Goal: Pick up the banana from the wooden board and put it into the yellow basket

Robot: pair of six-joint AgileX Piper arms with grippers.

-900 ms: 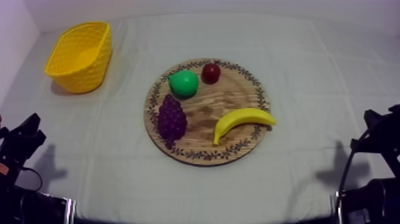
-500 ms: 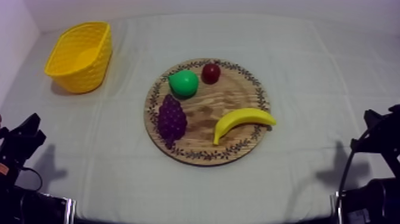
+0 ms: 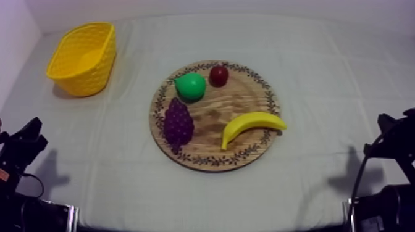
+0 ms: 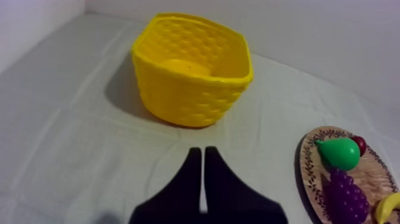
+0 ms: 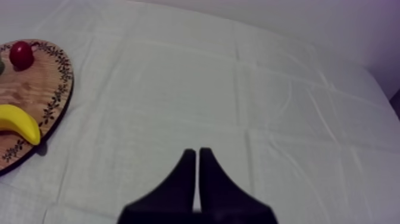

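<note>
Grippers hover well above the table at its near edge, left gripper (image 4: 199,150) and right gripper (image 5: 194,151) each pressed together on nothing. Banana (image 3: 250,126) lies on the wooden board (image 3: 238,99) at mid-table, right of the grapes (image 3: 178,123). Yellow basket (image 3: 83,58) stands far left, well apart from the board.

A glossy green toy pear (image 3: 189,86) lies just beside a small round red fruit (image 3: 218,75), which sits slightly farther back and to the right in the top view. A dark purple bunch of toy grapes (image 3: 178,122) lies close to the pear on its nearer side. A creased grey-white cloth (image 3: 321,74) covers the desk.
</note>
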